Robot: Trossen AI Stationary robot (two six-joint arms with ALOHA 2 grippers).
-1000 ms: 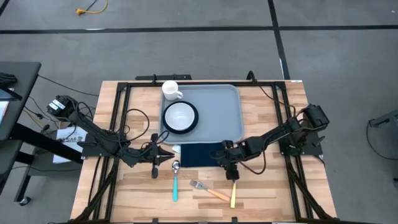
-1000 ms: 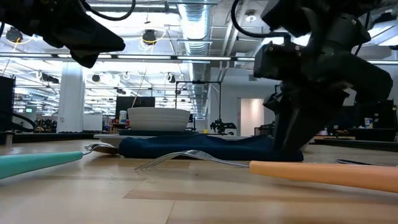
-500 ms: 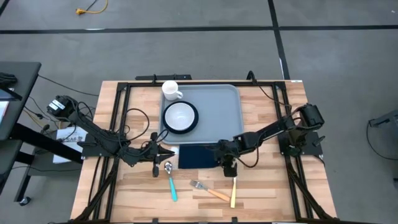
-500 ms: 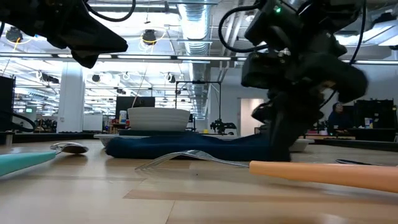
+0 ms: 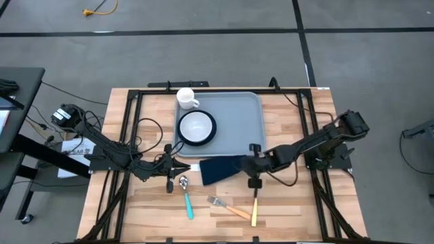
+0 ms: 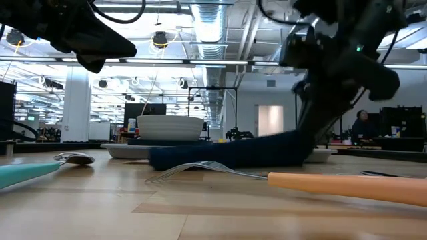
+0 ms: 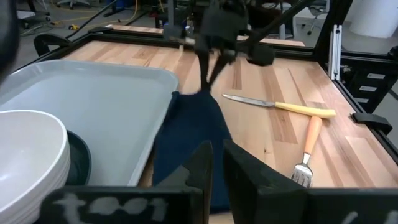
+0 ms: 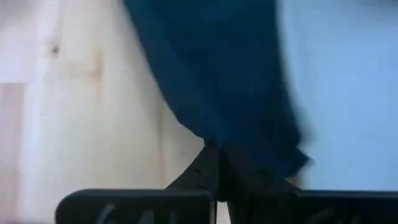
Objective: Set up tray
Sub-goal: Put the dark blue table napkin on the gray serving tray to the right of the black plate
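High view: even, diffuse overhead light, sharp all over, only faint shadows on the table. Low view: backlit by ceiling strip lights in the upper half of the frame, arms reduced to near-silhouettes; orange fork handle at lower right soft, out of focus. Left wrist view: well lit, the white bowl at lower left clear, its ridges visible. Right wrist view: heavily blurred throughout, navy napkin smeared across the centre.
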